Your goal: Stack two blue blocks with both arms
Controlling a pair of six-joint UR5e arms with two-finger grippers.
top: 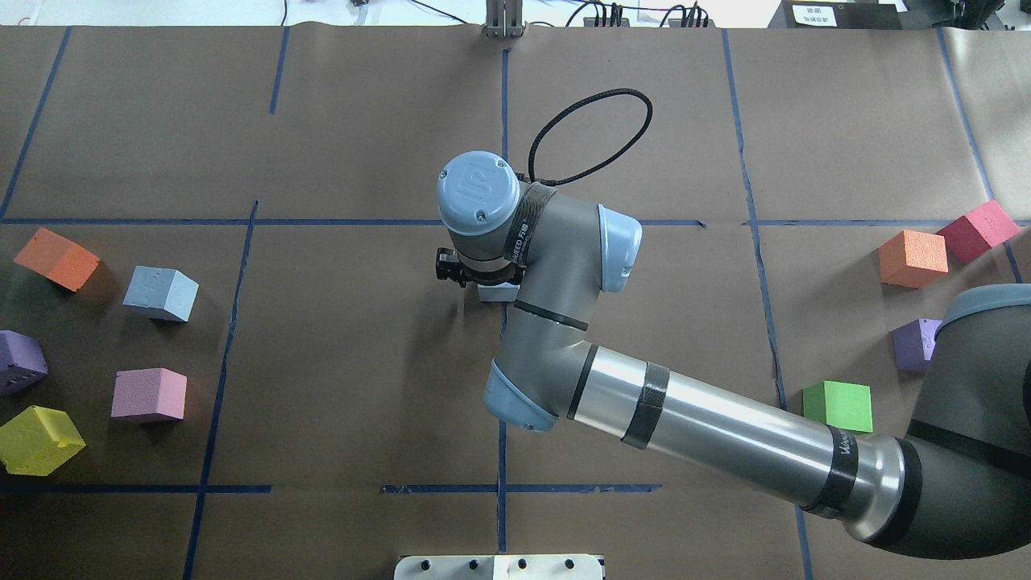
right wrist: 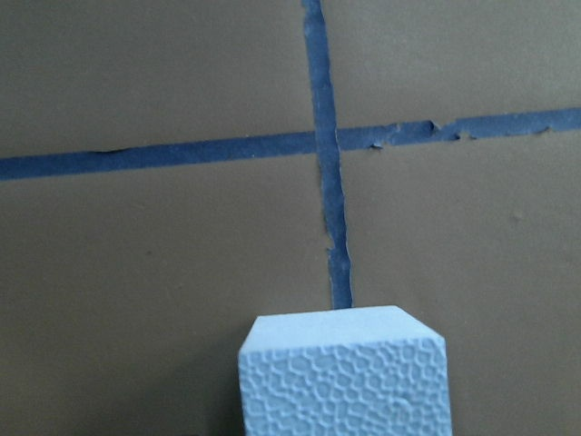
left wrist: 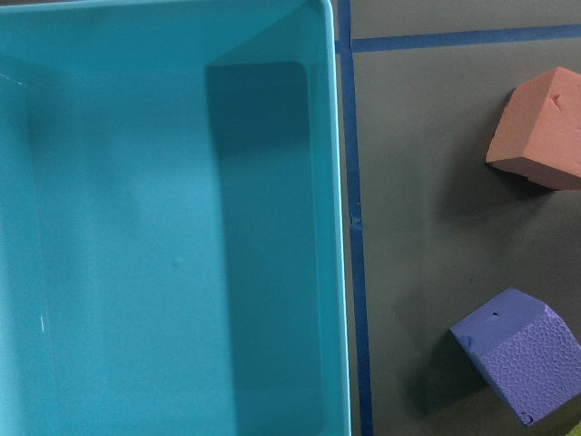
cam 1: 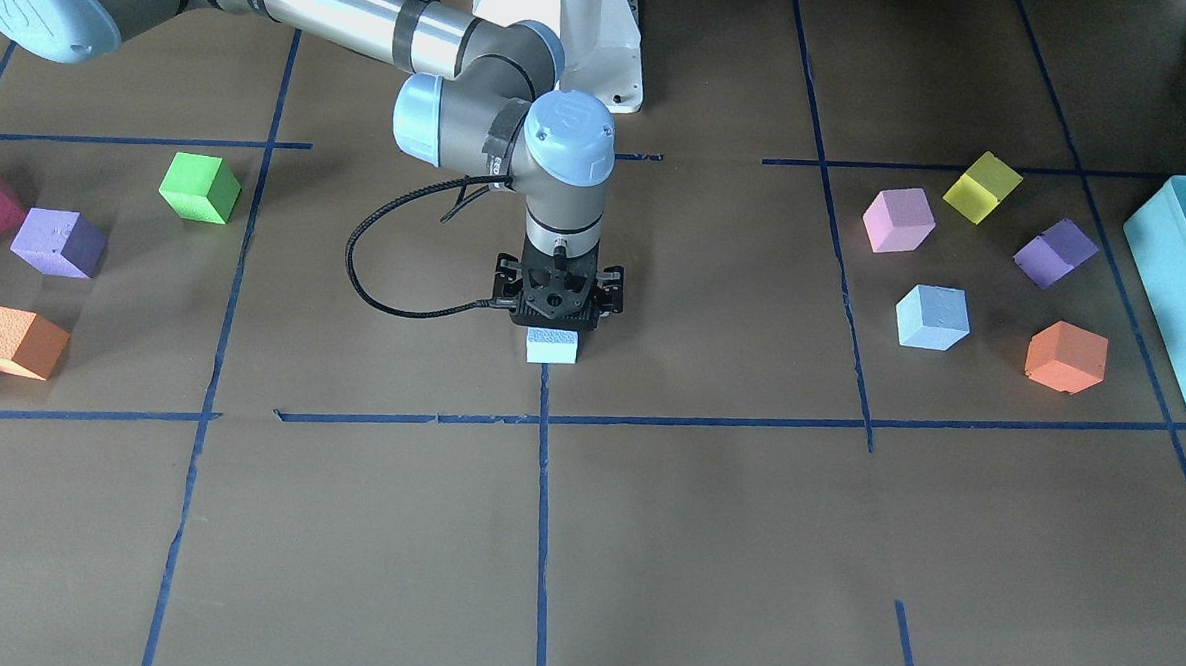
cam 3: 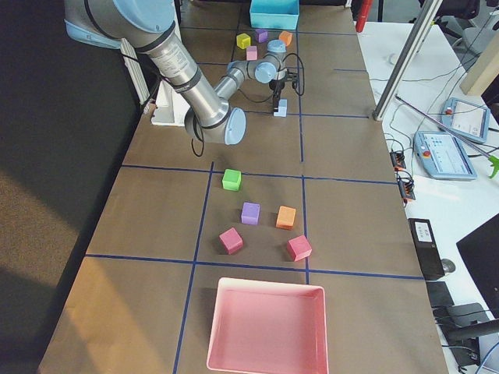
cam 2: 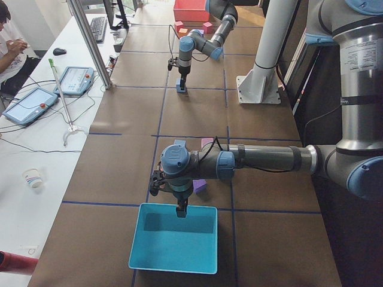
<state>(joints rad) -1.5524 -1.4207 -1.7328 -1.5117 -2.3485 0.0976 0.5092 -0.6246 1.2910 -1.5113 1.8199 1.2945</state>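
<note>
Around the loose blue block [cam 1: 932, 316], pink cube [cam 1: 898, 219], orange cube [cam 1: 1065, 357]

- Centre blue block [right wrist: 345, 377]: pale sky-blue, with a honeycomb grain.
- Other blue block [cam 1: 932, 317]: the same pale blue.
- Desk [cam 1: 704, 548]: brown paper, dark blue tape grid.
- Box [left wrist: 163, 236]: teal all over.
- Purple cube [left wrist: 519, 365]: violet, pebbled.
- Orange cube [left wrist: 537, 127]: salmon-orange.
- My right arm [top: 709, 423] and left arm [cam 2: 263, 158]: grey-silver, light blue caps.

Right arm [top: 701, 419] outstretched, wrist vertical — right end effector [cam 1: 553, 321] pointing down.
</note>
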